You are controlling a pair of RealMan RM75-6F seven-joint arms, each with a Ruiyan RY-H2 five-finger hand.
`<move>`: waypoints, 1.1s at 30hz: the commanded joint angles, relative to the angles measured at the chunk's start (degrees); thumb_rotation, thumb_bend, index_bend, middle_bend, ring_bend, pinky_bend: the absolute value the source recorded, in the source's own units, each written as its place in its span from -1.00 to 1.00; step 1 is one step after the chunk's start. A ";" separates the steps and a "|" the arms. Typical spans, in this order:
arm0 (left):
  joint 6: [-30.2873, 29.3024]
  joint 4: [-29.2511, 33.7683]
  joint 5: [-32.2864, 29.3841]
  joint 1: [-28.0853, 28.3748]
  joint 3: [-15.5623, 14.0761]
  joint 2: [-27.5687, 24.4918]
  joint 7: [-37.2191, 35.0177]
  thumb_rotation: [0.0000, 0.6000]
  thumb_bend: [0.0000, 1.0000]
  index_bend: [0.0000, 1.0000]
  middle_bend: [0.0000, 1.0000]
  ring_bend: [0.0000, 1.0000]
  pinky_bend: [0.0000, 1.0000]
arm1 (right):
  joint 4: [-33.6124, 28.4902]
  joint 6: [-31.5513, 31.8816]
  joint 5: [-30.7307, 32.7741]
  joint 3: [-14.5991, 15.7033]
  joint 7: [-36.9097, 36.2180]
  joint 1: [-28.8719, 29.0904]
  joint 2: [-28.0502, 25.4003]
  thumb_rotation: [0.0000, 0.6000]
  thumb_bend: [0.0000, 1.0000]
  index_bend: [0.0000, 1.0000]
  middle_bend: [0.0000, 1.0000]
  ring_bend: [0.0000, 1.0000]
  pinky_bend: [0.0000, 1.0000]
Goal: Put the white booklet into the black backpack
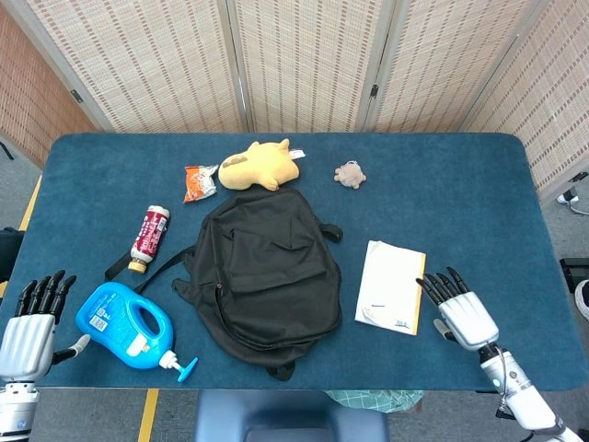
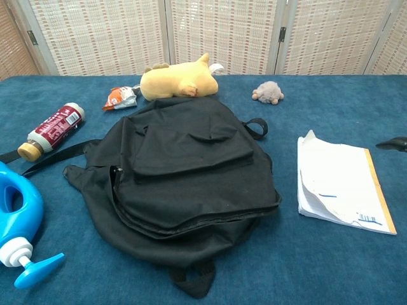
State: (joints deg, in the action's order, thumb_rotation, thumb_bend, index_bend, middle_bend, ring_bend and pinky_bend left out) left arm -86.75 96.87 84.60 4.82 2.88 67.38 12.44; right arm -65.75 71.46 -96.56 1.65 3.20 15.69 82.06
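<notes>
The white booklet (image 1: 391, 285) (image 2: 338, 183) lies flat on the blue table, right of the black backpack (image 1: 267, 272) (image 2: 184, 166), which lies flat with its flap closed. My right hand (image 1: 458, 311) hovers just right of the booklet's yellow edge, fingers spread and empty; only a dark fingertip (image 2: 393, 144) shows at the chest view's right border. My left hand (image 1: 32, 324) stays at the table's front left corner, fingers extended, holding nothing, beside the blue jug.
A blue detergent jug (image 1: 129, 327) lies front left. A red bottle (image 1: 148, 238) lies left of the backpack, and a snack packet (image 1: 199, 181), a yellow plush toy (image 1: 260, 166) and a small brown plush (image 1: 350, 173) sit behind the backpack. A backpack strap (image 1: 138, 261) trails left.
</notes>
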 commanded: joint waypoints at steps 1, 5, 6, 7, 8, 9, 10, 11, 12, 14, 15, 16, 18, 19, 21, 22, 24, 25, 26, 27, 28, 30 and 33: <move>0.14 0.10 -0.06 0.03 -0.04 0.01 0.14 1.00 -0.55 -0.75 -0.87 -0.94 -1.00 | 3.32 -0.94 -0.81 0.62 -0.54 1.38 2.58 1.00 -0.23 -0.81 -0.74 -0.76 -0.97; 0.14 0.33 0.07 0.08 -0.03 0.04 0.39 1.00 -0.55 -0.75 -0.87 -0.94 -1.00 | 6.23 -1.69 -1.43 1.03 -1.12 2.67 4.74 1.00 -0.23 -0.81 -0.74 -0.77 -0.97; 0.10 0.37 0.08 0.06 -0.03 0.04 0.43 1.00 -0.55 -0.75 -0.87 -0.94 -1.00 | 6.86 -1.81 -1.57 1.14 -1.40 2.94 5.17 1.00 -0.22 -0.81 -0.74 -0.77 -0.97; 0.09 0.42 0.11 0.04 -0.07 0.01 0.46 1.00 -0.55 -0.75 -0.87 -0.94 -1.00 | 7.74 -2.04 -1.73 1.36 -1.79 3.26 5.64 1.00 -0.23 -0.81 -0.74 -0.77 -0.97; 0.09 0.46 0.11 0.01 -0.10 -0.01 0.44 1.00 -0.55 -0.75 -0.87 -0.94 -1.00 | 8.39 -2.10 -1.84 1.50 -2.10 3.45 5.96 1.00 -0.23 -0.81 -0.74 -0.77 -0.97; 0.11 0.50 0.10 -0.01 -0.13 -0.04 0.47 1.00 -0.55 -0.75 -0.87 -0.94 -1.00 | 9.26 -2.04 -1.98 1.64 -2.57 3.68 6.37 1.00 -0.22 -0.81 -0.74 -0.77 -0.97; 0.15 0.53 0.05 -0.02 -0.14 -0.08 0.51 1.00 -0.55 -0.75 -0.87 -0.94 -1.00 | 9.86 -2.07 -2.01 1.72 -2.95 3.84 6.62 1.00 -0.23 -0.81 -0.74 -0.77 -0.97; 0.18 0.58 0.01 -0.03 -0.15 -0.10 0.51 1.00 -0.55 -0.75 -0.87 -0.94 -1.00 | 10.44 -2.13 -1.97 1.78 -3.31 3.99 6.82 1.00 -0.23 -0.81 -0.74 -0.77 -0.97; 0.22 0.63 -0.01 -0.04 -0.18 -0.14 0.51 1.00 -0.55 -0.75 -0.87 -0.94 -1.00 | 11.03 -2.20 -1.90 1.83 -3.63 4.11 7.02 1.00 -0.23 -0.81 -0.74 -0.77 -0.97; 0.33 0.79 0.07 -0.02 -0.25 -0.20 0.37 1.00 -0.55 -0.75 -0.87 -0.94 -1.00 | 12.28 -2.33 -1.67 1.90 -4.43 4.35 7.40 1.00 -0.23 -0.81 -0.74 -0.77 -0.97; 0.29 0.79 0.13 -0.01 -0.25 -0.19 0.41 1.00 -0.55 -0.75 -0.87 -0.94 -1.00 | 12.81 -2.33 -1.57 1.90 -4.68 4.44 7.57 1.00 -0.23 -0.81 -0.74 -0.77 -0.97; 0.22 0.78 0.20 -0.02 -0.24 -0.14 0.53 1.00 -0.55 -0.75 -0.87 -0.94 -1.00 | 13.46 -2.45 -1.46 1.95 -4.94 4.59 7.81 1.00 -0.23 -0.81 -0.74 -0.77 -0.97; 0.20 0.82 0.20 -0.03 -0.23 -0.07 0.52 1.00 -0.55 -0.75 -0.87 -0.94 -1.00 | 14.22 -2.58 -1.45 2.07 -5.32 4.89 8.22 1.00 -0.23 -0.81 -0.74 -0.78 -0.97; 0.19 0.81 0.17 -0.03 -0.21 -0.04 0.57 1.00 -0.55 -0.75 -0.87 -0.94 -1.00 | 14.62 -2.63 -1.50 2.15 -5.51 5.10 8.53 1.00 -0.23 -0.81 -0.74 -0.78 -0.97; 0.14 0.81 0.16 -0.06 -0.21 0.00 0.65 1.00 -0.55 -0.75 -0.87 -0.94 -1.00 | 15.08 -2.63 -1.63 2.31 -5.74 5.41 8.98 1.00 -0.23 -0.81 -0.74 -0.78 -0.97; 0.10 0.82 0.15 -0.11 -0.22 0.00 0.65 1.00 -0.55 -0.75 -0.87 -0.94 -1.00 | 15.24 -2.64 -1.76 2.45 -5.81 5.61 9.23 1.00 -0.23 -0.81 -0.74 -0.78 -0.97; -0.02 0.79 0.10 -0.21 -0.23 0.00 0.58 1.00 -0.55 -0.75 -0.87 -0.94 -1.00 | 15.27 -2.42 -2.12 2.72 -5.74 5.88 9.55 1.00 -0.23 -0.81 -0.74 -0.78 -0.97; -0.06 0.74 0.05 -0.26 -0.22 -0.02 0.50 1.00 -0.55 -0.75 -0.87 -0.94 -1.00 | 15.13 -2.09 -2.47 2.94 -5.60 6.03 9.71 1.00 -0.23 -0.81 -0.74 -0.78 -0.97; -0.09 0.71 0.01 -0.30 -0.22 -0.03 0.48 1.00 -0.55 -0.75 -0.87 -0.94 -1.00 | 14.89 -1.79 -2.75 3.08 -5.54 6.16 9.79 1.00 -0.23 -0.81 -0.74 -0.79 -0.97; -0.13 0.65 -0.01 -0.33 -0.22 -0.03 0.48 1.00 -0.55 -0.75 -0.87 -0.94 -1.00 | 14.58 -1.51 -3.02 3.21 -5.44 6.29 9.85 1.00 -0.23 -0.81 -0.74 -0.79 -0.97; -0.11 0.57 -0.07 -0.34 -0.21 0.00 0.50 1.00 -0.55 -0.75 -0.87 -0.94 -1.00 | 14.09 -1.22 -3.33 3.36 -5.20 6.48 9.93 1.00 -0.23 -0.81 -0.74 -0.79 -0.97; 0.01 0.48 -0.15 -0.33 -0.23 0.06 0.51 1.00 -0.55 -0.75 -0.87 -0.94 -1.00 | 13.27 -1.05 -3.69 3.49 -4.62 6.84 10.06 1.00 -0.23 -0.81 -0.74 -0.78 -0.97; 0.12 0.31 -0.22 -0.29 -0.20 0.16 0.34 1.00 -0.55 -0.75 -0.87 -0.94 -1.00 | 11.95 -0.92 -4.24 3.58 -3.65 7.58 10.43 1.00 -0.23 -0.81 -0.74 -0.79 -0.97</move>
State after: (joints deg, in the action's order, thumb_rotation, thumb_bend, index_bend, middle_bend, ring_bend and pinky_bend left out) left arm -86.63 97.19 84.38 4.52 2.67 67.54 12.79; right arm -53.45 70.44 -100.56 5.16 -0.78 22.97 92.31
